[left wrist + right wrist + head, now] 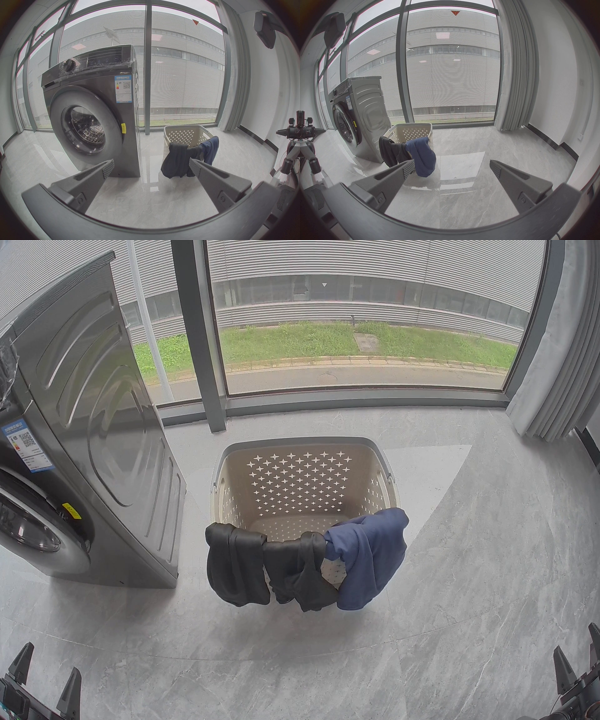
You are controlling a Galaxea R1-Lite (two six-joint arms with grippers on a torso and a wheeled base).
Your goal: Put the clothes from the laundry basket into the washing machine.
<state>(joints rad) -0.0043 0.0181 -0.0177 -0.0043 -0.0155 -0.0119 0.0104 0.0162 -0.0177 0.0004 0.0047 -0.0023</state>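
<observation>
Head view: left gripper (49,671) and right gripper (576,655) sit low and wide apart. Both have their fingers spread wide, with nothing between them.

- Basket (300,443): on the floor ahead of both grippers, about midway between them and well apart from each. Beige, perforated walls, grey rim.
- Clothes hang over the basket's near rim, the side facing the grippers. Blue garment (369,552) is toward the right gripper. Dark cloth (236,565) is toward the left gripper and hangs in two lobes; cannot tell whether it is one piece or two. The two colours touch at the rim.
- Washer (94,427): ahead of the left gripper, just beside the basket on that side, not touching it. Dark grey, front-loading, round door facing the left gripper's side.
- Left wrist view: washer door ahead of the left gripper (150,164), basket off toward the right arm.
- Right wrist view: right gripper (450,165) wide open over bare floor.

Surface: floor (475,590), glossy grey stone-look tile. Room: window wall (369,315) behind the basket, pale curtain (556,365) beyond the right gripper.

Count: one basket, one washer, one blue garment, two grippers.
</observation>
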